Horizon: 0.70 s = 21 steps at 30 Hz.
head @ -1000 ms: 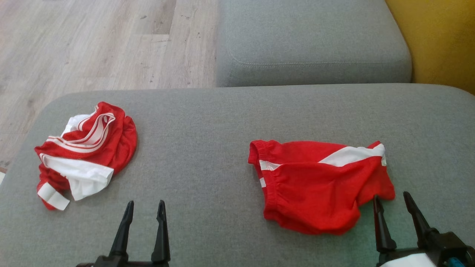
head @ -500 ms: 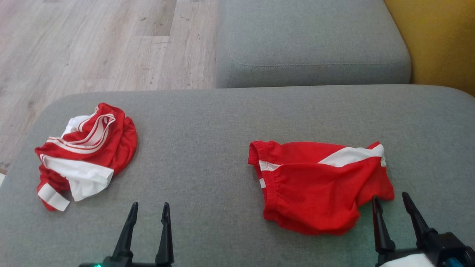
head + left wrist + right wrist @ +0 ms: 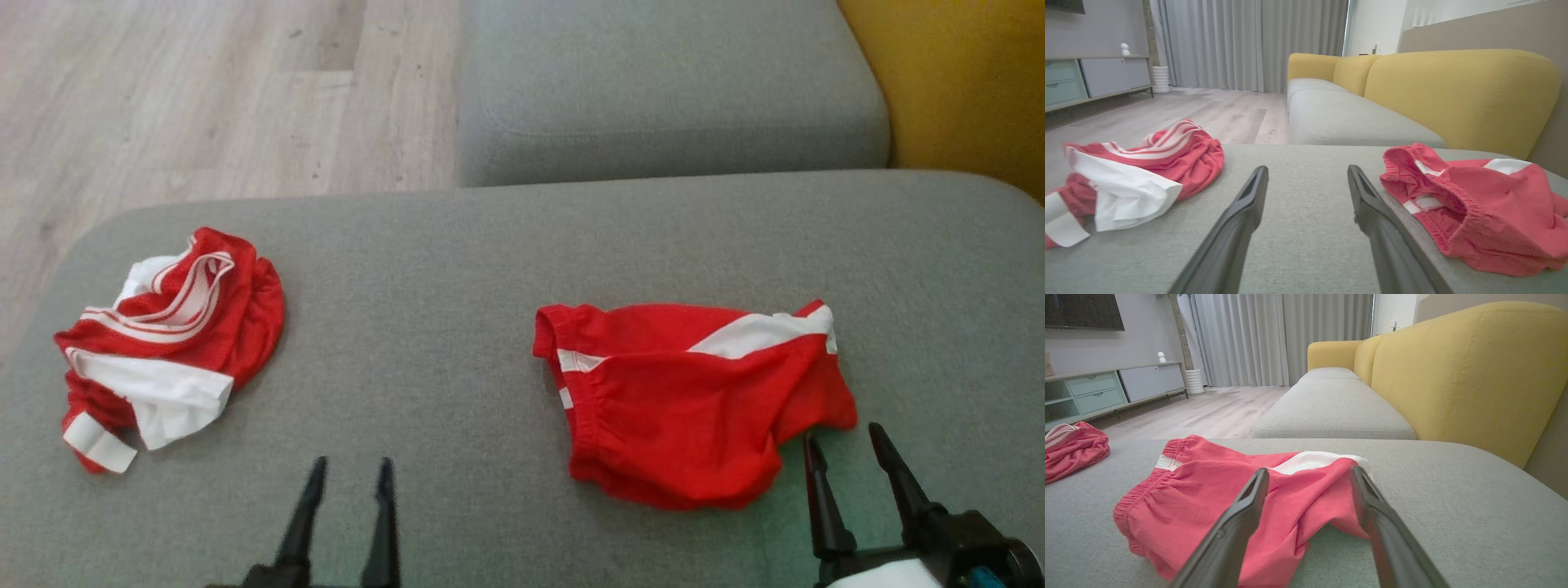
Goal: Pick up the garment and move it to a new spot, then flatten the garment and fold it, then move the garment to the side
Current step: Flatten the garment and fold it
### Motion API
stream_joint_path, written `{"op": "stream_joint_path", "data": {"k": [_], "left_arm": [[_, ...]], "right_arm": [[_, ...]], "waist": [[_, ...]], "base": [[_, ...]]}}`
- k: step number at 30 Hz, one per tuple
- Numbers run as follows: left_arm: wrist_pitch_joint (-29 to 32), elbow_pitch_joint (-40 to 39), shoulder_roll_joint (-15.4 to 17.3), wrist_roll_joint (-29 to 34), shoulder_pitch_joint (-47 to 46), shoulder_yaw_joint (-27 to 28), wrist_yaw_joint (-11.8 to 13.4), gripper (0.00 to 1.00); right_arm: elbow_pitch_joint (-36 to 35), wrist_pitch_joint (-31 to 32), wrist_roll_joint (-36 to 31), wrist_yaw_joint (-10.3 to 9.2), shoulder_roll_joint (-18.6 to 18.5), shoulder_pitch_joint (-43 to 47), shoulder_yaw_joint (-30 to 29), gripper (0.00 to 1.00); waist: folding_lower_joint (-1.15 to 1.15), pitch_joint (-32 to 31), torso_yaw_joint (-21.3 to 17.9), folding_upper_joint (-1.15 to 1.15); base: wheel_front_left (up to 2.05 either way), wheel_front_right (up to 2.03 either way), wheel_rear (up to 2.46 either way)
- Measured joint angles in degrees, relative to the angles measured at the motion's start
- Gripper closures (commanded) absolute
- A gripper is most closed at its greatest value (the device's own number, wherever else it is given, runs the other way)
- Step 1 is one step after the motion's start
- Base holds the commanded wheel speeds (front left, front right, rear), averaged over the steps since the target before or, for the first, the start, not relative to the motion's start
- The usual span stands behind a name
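Red shorts with a white stripe (image 3: 686,400) lie rumpled on the right half of the grey cushion (image 3: 457,269). A crumpled red-and-white garment (image 3: 171,335) sits near the cushion's left end. My right gripper (image 3: 842,433) is open, its fingertips just short of the shorts' near right corner; in the right wrist view the shorts (image 3: 1208,490) lie right beyond the right gripper (image 3: 1309,471). My left gripper (image 3: 351,464) is open over bare cushion between the two pieces. The left wrist view has the left gripper (image 3: 1307,169) between the crumpled garment (image 3: 1167,159) and the shorts (image 3: 1474,204).
A second grey seat cushion (image 3: 669,82) lies beyond the first, with a yellow backrest (image 3: 963,82) on the right. Wooden floor (image 3: 204,98) drops away past the cushion's far and left edges. A low sideboard (image 3: 1106,392) stands across the room.
The head camera has shifted, so the scene sits slightly further left. My left gripper has moved right, toward the cushion's middle. Both garments lie as before.
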Motion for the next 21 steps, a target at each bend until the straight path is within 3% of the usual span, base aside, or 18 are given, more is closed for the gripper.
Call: {"op": "stream_joint_path", "data": {"k": [4, 10, 11, 14, 21], "left_arm": [[0.00, 2.55, -0.02, -4.46, -2.46, -3.60, -1.05, 0.00], [0.09, 9.12, -0.04, -18.94, -12.77, -11.54, -3.21, 0.00], [1.43, 11.31, -0.13, -24.59, -16.33, -14.62, -3.63, 0.00], [4.23, 14.19, -0.20, -30.77, -21.71, -18.28, -4.41, 0.00], [8.96, 19.71, -0.42, -40.23, -29.67, -21.95, -5.55, 0.00]], "right_arm": [[-0.25, 0.00, -0.70, 0.00, 0.00, -0.09, 0.58, 0.00], [-0.32, 0.00, -1.52, 0.00, 0.00, -1.13, 1.76, 0.00], [-0.33, 0.00, -1.99, 0.00, 0.00, -1.73, 1.96, 0.00], [-0.38, 0.00, -2.54, 0.00, 0.00, -3.31, 2.38, 0.00], [-0.44, 0.00, -2.58, 0.00, -0.01, -6.44, 2.97, 0.00]], "waist": [[0.00, 1.49, -0.87, 0.00], [0.01, 4.48, -2.81, 0.00], [0.00, 5.65, -3.50, 0.00], [0.01, 7.45, -4.68, 0.00], [0.02, 10.48, -8.23, 0.00]], "base": [[0.00, 0.00, 0.00], [0.00, 0.00, 0.00], [0.00, 0.00, 0.00], [0.00, 0.00, 0.00], [0.00, 0.00, 0.00]]}}
